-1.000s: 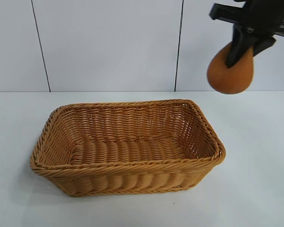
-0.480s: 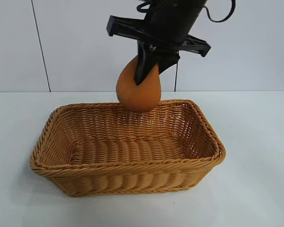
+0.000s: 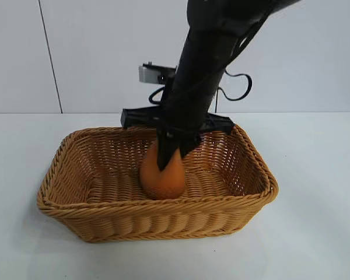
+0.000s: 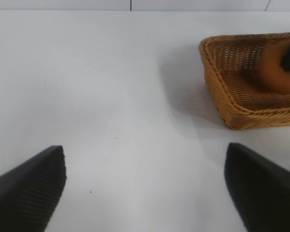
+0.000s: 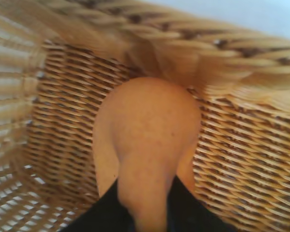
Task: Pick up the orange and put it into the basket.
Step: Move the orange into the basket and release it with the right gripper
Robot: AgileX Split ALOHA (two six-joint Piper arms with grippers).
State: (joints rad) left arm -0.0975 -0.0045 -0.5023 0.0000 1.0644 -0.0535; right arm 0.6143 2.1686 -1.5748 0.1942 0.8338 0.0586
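The golden-brown wicker basket [image 3: 64,204] stands in the middle of the white table. My right gripper [image 3: 170,158] reaches down into it from above and is shut on the neck of the dull-orange, pear-shaped orange [image 3: 161,178], which is low inside the basket at or just above its floor. In the right wrist view the orange [image 5: 147,130] fills the middle, its neck between my black fingers [image 5: 106,212], with the basket wall [image 5: 241,159] behind. My left gripper [image 4: 145,188] is open over bare table, away from the basket [image 4: 222,92]; the orange [image 4: 278,72] shows inside it.
A white tiled wall stands behind the table. The white table surface [image 3: 315,233] surrounds the basket on all sides.
My right gripper has carried the orange from high at the right, leftward over the basket, then down inside it. The left gripper has not visibly changed.
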